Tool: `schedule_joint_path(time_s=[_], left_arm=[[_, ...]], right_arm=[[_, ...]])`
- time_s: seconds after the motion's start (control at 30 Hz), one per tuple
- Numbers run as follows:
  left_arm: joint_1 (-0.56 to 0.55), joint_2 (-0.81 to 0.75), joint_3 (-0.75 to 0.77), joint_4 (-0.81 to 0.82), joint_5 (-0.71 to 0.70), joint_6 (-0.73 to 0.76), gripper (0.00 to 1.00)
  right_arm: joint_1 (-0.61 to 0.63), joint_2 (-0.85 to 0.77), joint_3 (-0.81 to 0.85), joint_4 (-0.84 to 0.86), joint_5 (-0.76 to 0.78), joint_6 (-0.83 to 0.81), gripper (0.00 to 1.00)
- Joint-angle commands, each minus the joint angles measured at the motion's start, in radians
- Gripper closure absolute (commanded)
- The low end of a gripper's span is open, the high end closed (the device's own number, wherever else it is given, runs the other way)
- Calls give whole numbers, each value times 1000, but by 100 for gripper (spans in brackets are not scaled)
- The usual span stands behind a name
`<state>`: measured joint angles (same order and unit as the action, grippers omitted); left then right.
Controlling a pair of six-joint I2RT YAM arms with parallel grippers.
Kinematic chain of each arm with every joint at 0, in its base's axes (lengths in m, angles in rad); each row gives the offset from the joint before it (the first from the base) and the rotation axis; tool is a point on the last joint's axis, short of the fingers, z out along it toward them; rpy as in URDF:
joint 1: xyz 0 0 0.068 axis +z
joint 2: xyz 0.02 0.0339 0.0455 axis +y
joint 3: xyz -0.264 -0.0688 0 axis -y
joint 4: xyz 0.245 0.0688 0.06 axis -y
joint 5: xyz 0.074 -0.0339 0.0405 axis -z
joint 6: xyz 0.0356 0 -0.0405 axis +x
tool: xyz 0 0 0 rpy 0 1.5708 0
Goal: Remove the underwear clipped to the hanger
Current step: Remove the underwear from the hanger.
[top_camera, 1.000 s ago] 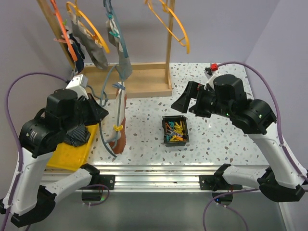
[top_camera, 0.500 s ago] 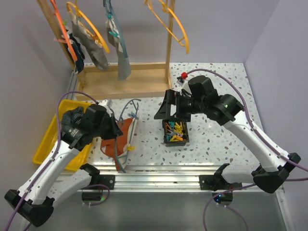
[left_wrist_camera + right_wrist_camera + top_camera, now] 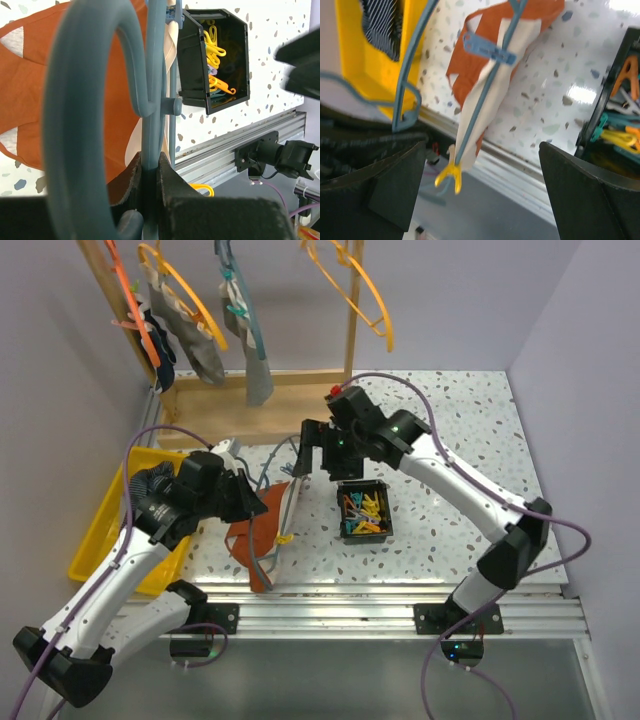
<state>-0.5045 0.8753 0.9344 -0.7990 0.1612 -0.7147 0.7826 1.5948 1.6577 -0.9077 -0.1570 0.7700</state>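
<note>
- Our left gripper [image 3: 148, 186] has its jaws closed tight on the thin stem of the blue-grey hanger [image 3: 72, 140], just under the big hook. This fills the lower middle of the left wrist view.
- The rust-brown underwear [image 3: 252, 536] is clipped to that hanger and hangs left of centre in the top view, low over the speckled tabletop [image 3: 420, 545]. We cannot tell whether its lower end touches the surface.
- In the right wrist view, a blue clip [image 3: 487, 48] pins the cloth to the hanger near the top centre. A yellow clip [image 3: 448, 176] sits at the lower end of the hanger.
- Our right gripper [image 3: 308, 450] hovers just right of the hanger's upper end in the top view. Its jaws are spread wide and hold nothing, and its own camera shows the clipped cloth between the two fingers, apart from both.
- A black box [image 3: 363, 510] of coloured clips stands at the centre of the top view, just right of the hanger.
- A yellow bin [image 3: 100, 530] lies at the left edge, with dark underwear [image 3: 382, 22] inside it.
- At the upper left, a wooden rack [image 3: 351, 350] carries more hangers, and grey underwear [image 3: 205, 355] is clipped to them.
</note>
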Motion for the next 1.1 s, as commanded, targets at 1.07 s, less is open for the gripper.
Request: schedule_joint_path(time_s=[1.07], left_arm=[[3, -61, 67, -34, -101, 4, 100]], right_arm=[[107, 186, 229, -342, 654, 63, 2]])
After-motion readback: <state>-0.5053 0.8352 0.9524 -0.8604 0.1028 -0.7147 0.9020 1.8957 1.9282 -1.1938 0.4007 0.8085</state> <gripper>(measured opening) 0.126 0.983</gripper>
